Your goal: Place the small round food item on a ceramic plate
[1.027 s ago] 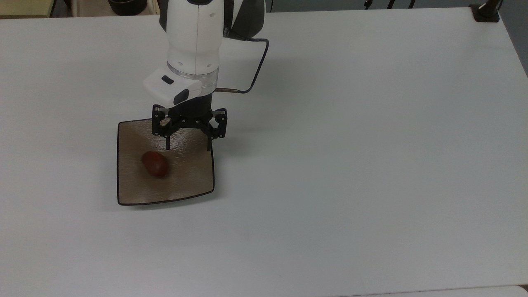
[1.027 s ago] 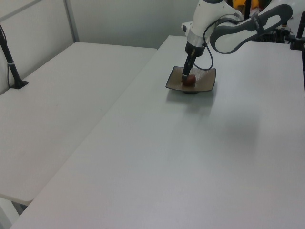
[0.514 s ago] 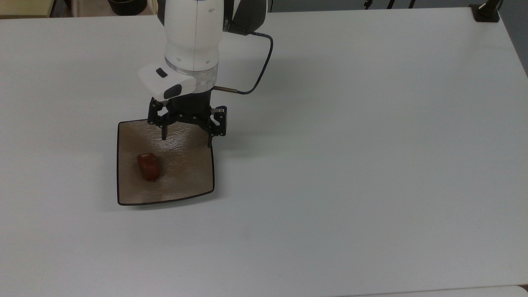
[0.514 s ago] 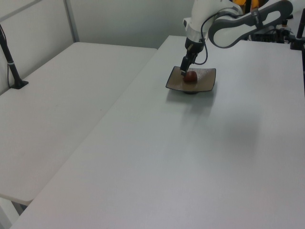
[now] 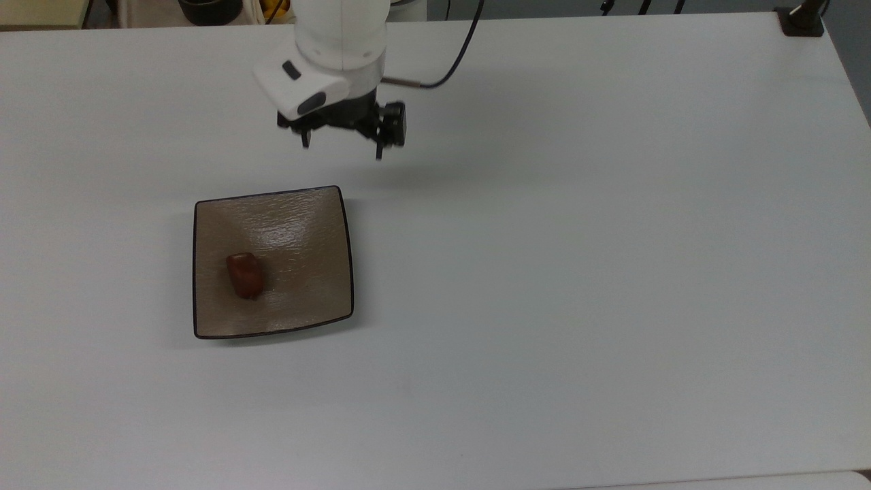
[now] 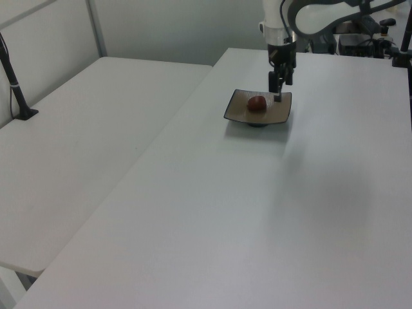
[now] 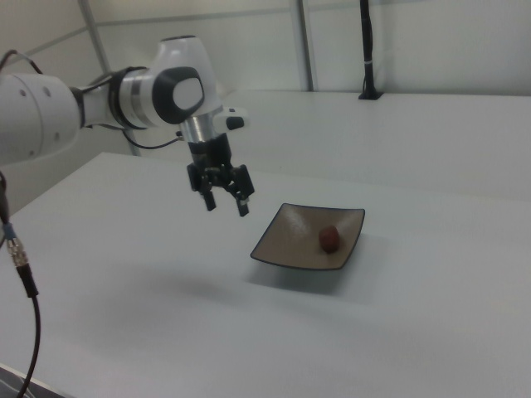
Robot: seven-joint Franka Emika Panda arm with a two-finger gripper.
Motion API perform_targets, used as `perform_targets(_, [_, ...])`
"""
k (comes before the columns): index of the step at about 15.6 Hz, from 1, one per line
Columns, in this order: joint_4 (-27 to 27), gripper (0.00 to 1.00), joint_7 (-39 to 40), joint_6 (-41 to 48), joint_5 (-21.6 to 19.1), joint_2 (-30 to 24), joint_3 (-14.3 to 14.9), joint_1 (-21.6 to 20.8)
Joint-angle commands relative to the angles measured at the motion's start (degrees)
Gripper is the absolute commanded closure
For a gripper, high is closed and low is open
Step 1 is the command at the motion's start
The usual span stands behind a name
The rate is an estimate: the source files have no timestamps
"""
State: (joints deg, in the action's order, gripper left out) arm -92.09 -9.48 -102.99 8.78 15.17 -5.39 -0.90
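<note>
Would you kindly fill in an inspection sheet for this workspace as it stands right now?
Surface: white table, bare apart from the plate.
Job's things: small round food item lies on the ceramic plate, toward the top view's left of centre.
Clutter: nothing seen on the table.
End effector: open, empty, raised above the table, off the plate toward the top view's upper edge.
Cables: black cable loops from the wrist; another cable hangs at the right view's left.
Surroundings: second white table; black post on it.
</note>
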Motion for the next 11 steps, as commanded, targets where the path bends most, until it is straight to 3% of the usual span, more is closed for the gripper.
perform_targets(1, [-8.44,0.0,4.03,3.77,-4.45,-9.18,0.38,-0.77])
perform_targets(5, [-12.05,0.0,4.03,1.67,-7.36,-13.67,1.08,-0.77])
perform_targets(8, [-18.03,0.0,3.24,-4.49,-8.43,-18.85,2.22,-1.56])
perform_targets(11, [-17.69,0.0,2.72,-4.32,-8.43,-19.04,3.19,-1.83])
